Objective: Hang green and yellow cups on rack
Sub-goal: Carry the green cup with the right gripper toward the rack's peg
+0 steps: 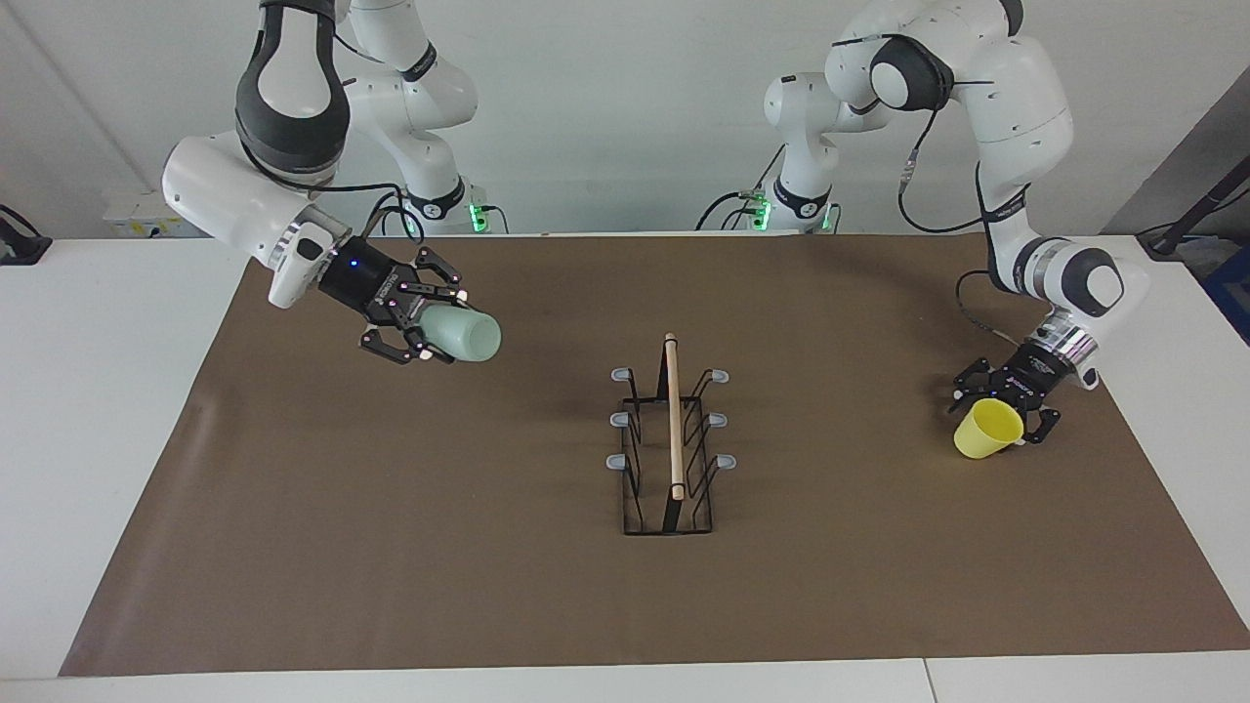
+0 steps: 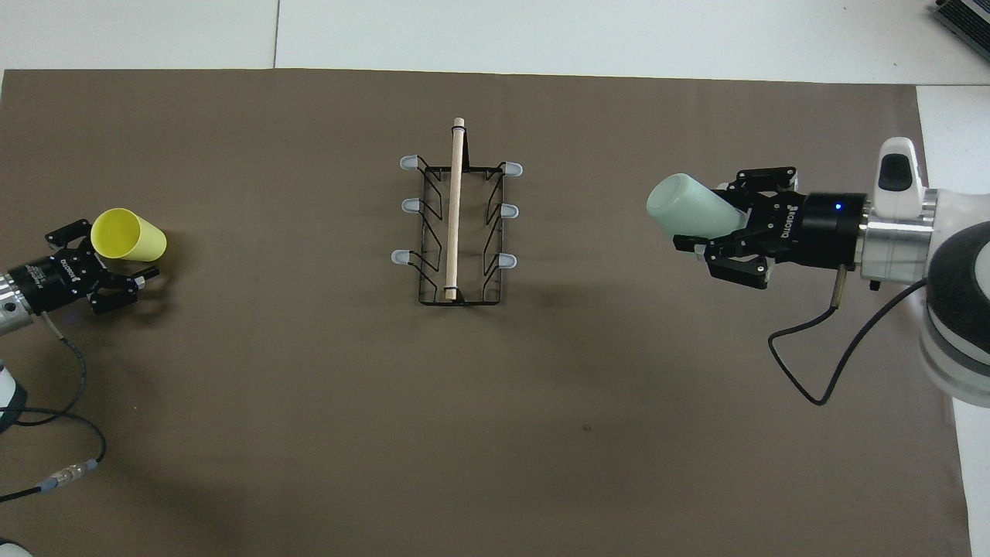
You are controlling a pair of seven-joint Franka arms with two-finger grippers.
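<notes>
pale green cup (image 1: 461,336) held aloft, tipped sideways; yellow cup (image 1: 986,428) standing upright; empty rack (image 1: 670,444) upright between them.
</notes>
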